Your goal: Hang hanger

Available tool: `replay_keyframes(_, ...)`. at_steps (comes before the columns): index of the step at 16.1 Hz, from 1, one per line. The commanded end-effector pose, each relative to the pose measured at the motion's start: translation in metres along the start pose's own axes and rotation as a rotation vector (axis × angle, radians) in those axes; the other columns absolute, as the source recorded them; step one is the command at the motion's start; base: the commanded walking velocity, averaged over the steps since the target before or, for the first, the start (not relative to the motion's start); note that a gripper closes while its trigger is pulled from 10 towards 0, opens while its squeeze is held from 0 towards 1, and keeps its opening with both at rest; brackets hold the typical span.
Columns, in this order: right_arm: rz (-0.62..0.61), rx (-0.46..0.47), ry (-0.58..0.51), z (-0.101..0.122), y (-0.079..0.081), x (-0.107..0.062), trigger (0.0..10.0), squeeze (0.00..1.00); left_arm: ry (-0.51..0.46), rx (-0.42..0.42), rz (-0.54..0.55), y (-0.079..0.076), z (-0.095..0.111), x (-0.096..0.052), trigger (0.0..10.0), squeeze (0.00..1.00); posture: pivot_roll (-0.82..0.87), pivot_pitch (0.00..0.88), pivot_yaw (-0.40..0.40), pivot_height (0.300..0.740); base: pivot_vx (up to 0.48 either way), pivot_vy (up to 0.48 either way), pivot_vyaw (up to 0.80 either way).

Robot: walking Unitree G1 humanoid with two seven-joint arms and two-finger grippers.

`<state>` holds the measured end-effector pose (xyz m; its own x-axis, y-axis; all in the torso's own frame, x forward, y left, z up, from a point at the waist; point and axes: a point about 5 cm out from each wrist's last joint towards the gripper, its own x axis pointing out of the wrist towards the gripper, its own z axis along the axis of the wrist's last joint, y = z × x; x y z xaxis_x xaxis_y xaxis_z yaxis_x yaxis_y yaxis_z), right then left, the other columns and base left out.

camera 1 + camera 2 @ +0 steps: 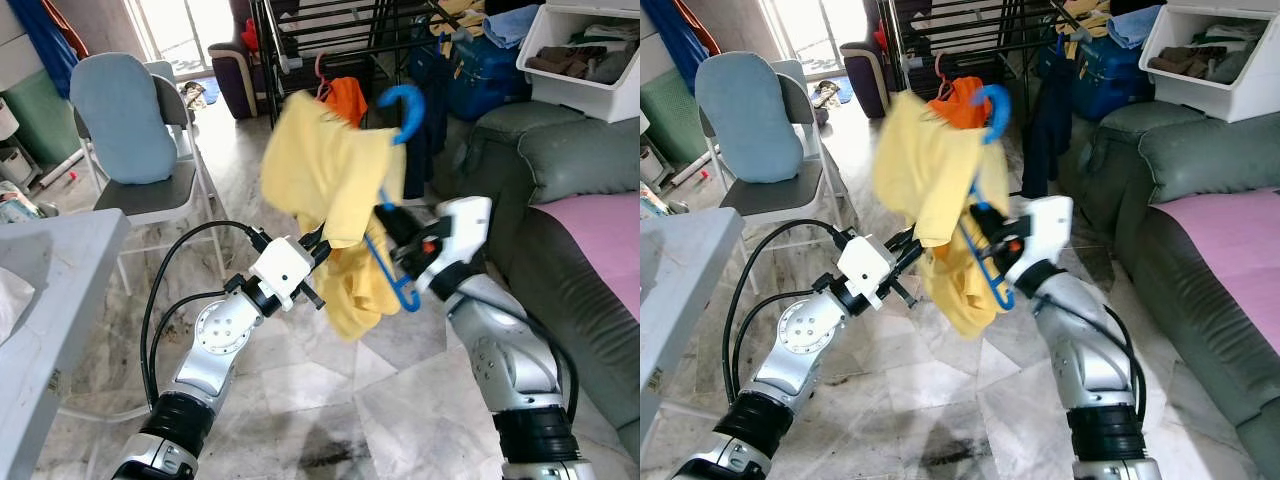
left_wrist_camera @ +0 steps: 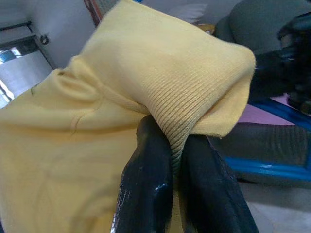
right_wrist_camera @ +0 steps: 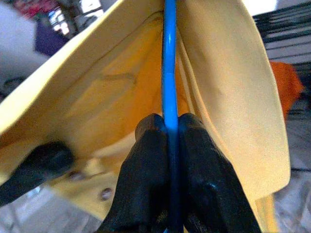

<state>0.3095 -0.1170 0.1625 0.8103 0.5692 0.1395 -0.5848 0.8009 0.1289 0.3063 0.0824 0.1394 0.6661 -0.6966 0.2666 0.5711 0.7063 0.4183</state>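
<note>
A yellow garment (image 1: pixel 325 190) is draped over a blue plastic hanger (image 1: pixel 404 105), held up in front of me above the floor. My right gripper (image 1: pixel 395 228) is shut on the hanger's blue bar (image 3: pixel 169 73), which runs up between its fingers (image 3: pixel 146 160). My left gripper (image 1: pixel 318 245) is shut on a ribbed hem of the yellow garment (image 2: pixel 180 131), just left of the hanger. The hanger's hook curls above the cloth. Beyond it stands a dark drying rack (image 1: pixel 330 30) with an orange garment (image 1: pixel 345 97) on a pink hanger.
A grey sofa (image 1: pixel 560 190) with a pink cover runs along the right. A white bin (image 1: pixel 585 50) of clothes sits on it. A folding chair (image 1: pixel 140 150) with a blue cushion stands at left, a grey table (image 1: pixel 50 290) nearer. Marble floor lies below.
</note>
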Motion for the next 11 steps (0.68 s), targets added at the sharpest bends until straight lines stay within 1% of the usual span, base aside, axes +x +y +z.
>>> replay_keyframes(1, 0.129, -0.045, -0.013, 0.005, 0.019, 0.001, 10.0, 0.00, 0.004, 0.042, 0.016, 0.005, 0.002, 0.001, 10.0, 0.00, -0.23, 0.000, 0.092, 0.740, 0.000, 0.000, 0.00)
replay_keyframes(2, 0.190, -0.054, 0.032, -0.002, 0.027, -0.003, 10.0, 0.00, -0.003, 0.052, 0.039, 0.008, 0.003, 0.004, 10.0, 0.00, -0.23, 0.000, 0.092, 0.740, 0.000, 0.000, 0.00)
replay_keyframes(3, 0.229, -0.112, 0.115, -0.016, 0.030, -0.010, 10.0, 0.00, -0.016, 0.057, 0.103, 0.017, 0.007, 0.007, 4.9, 0.00, -0.23, 0.000, 0.092, 0.740, 0.000, 0.000, 0.00)
replay_keyframes(4, 0.221, -0.152, 0.147, -0.022, 0.028, -0.013, 10.0, 0.00, -0.024, 0.048, 0.132, 0.022, 0.009, 0.009, 3.6, 0.00, -0.23, 0.000, 0.091, 0.740, 0.000, 0.000, 0.00)
replay_keyframes(5, 0.210, -0.148, 0.153, -0.024, 0.026, -0.015, 10.0, 0.00, -0.030, 0.051, 0.137, 0.023, 0.011, 0.009, 0.0, 0.00, -0.23, 0.000, 0.091, 0.740, 0.000, 0.000, 0.00)
replay_keyframes(6, 0.195, -0.154, 0.152, -0.024, 0.024, -0.015, 10.0, 0.00, -0.037, 0.050, 0.134, 0.024, 0.012, 0.009, 0.0, 0.00, -0.23, 0.000, 0.091, 0.740, 0.000, 0.000, 0.00)
replay_keyframes(8, 0.126, -0.170, 0.117, -0.019, 0.015, -0.014, 10.0, 0.00, -0.043, 0.052, 0.115, 0.020, 0.013, 0.007, 0.0, 0.00, -0.23, 0.000, 0.093, 0.740, 0.000, 0.000, 0.00)
replay_keyframes(10, 0.090, -0.186, 0.088, -0.013, 0.009, -0.012, 10.0, 0.00, -0.021, 0.058, 0.071, 0.012, 0.007, 0.001, 0.0, 0.00, -0.22, 0.000, 0.090, 0.740, 0.000, 0.000, 0.00)
replay_keyframes(11, 0.086, -0.182, 0.080, -0.012, 0.008, -0.012, 10.0, 0.00, -0.004, 0.061, 0.057, 0.010, 0.004, -0.002, 0.0, 0.00, -0.22, 0.000, 0.090, 0.740, 0.000, 0.000, 0.00)
